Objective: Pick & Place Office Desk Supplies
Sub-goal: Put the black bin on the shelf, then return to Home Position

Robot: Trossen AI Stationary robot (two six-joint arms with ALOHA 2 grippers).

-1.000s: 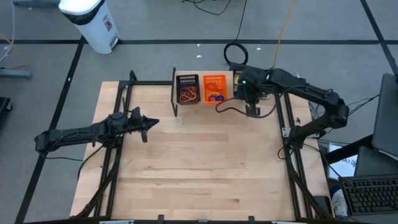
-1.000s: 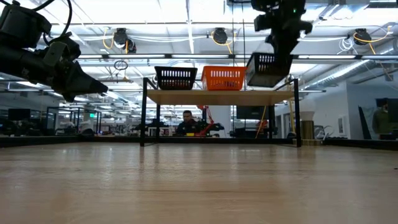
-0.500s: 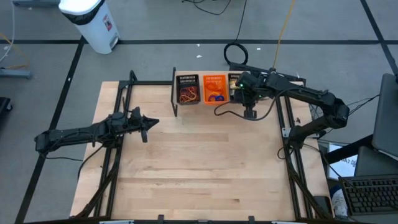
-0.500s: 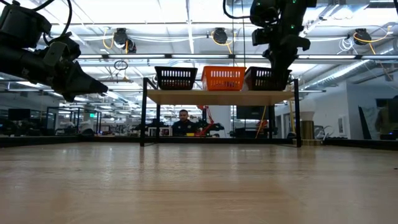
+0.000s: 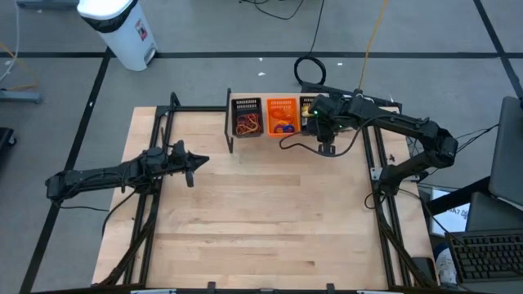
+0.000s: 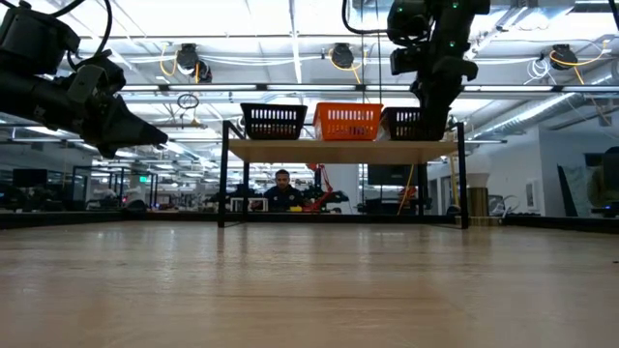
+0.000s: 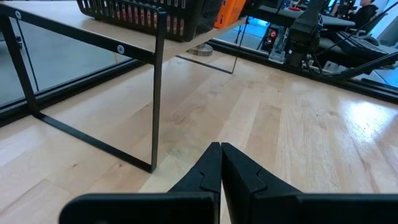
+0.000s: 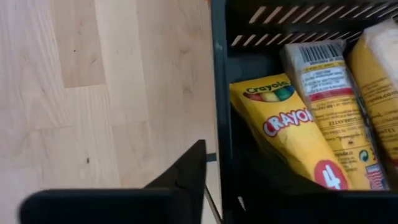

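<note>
Three baskets stand in a row on a raised shelf at the table's far edge. The black basket holds rubber bands and the orange basket holds small rings. The second black basket holds yellow crayon packets. My right gripper points steeply down at this basket's near wall and is open. Its outer finger stands beside the wall with a sliver of wood between them; the inner finger is hidden. My left gripper is shut and waits above the table's left side.
The shelf's black legs stand on the table near its far edge. Bare wood table spreads across the middle and near side. A white bin stands on the floor beyond the far left corner. A person sits far behind the shelf.
My right gripper has gone down and slightly toward the table's left with the black basket of packets. A second ago the basket hung tilted above the shelf. It now sits level on the shelf beside the orange basket.
</note>
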